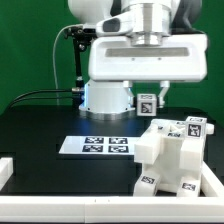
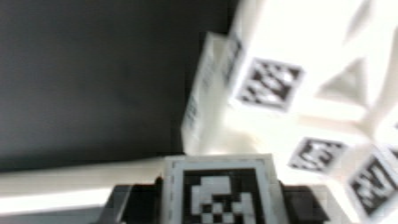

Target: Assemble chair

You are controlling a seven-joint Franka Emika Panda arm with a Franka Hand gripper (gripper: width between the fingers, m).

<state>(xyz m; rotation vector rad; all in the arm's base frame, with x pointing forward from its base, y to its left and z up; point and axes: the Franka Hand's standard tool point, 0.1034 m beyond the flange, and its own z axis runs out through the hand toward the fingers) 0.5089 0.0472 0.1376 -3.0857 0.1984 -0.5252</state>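
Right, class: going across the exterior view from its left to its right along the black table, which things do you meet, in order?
Marker board → chair.

The wrist view is blurred. A tagged white part [image 2: 222, 190] sits between the two dark gripper [image 2: 217, 203] fingers [image 2: 134, 203], which close against its sides. Just beyond it stands the white chair [image 2: 294, 90], showing several black-and-white tags on its faces. It rests on the black table [image 2: 89, 80], against the table's white border [image 2: 89, 170].
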